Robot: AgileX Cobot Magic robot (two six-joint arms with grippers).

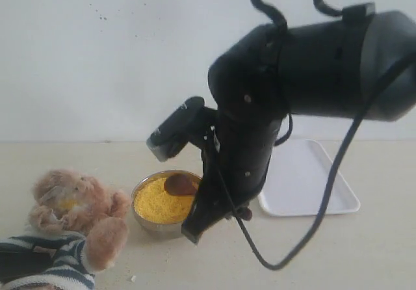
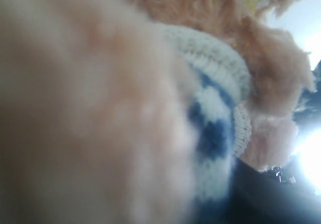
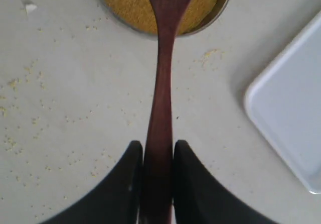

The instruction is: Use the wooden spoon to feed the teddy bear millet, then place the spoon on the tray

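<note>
The teddy bear (image 1: 71,205) lies at the lower left in its striped shirt, with yellow grains on its face. Its plush and striped sleeve (image 2: 215,58) fill the left wrist view, so the left gripper's fingers are hidden. A steel bowl (image 1: 153,228) heaped with millet (image 1: 159,202) stands just right of the bear. My right gripper (image 3: 158,146) is shut on the handle of the wooden spoon (image 3: 163,73). The spoon's oval bowl (image 1: 181,184) rests over the millet (image 3: 125,3). The white tray (image 1: 305,179) lies to the right, with nothing on it.
The right arm's black body (image 1: 312,62) looms above the bowl and tray and trails a cable. Loose millet grains (image 3: 210,56) are scattered on the beige table around the bowl, along with a small white scrap (image 3: 30,6). A white wall stands behind.
</note>
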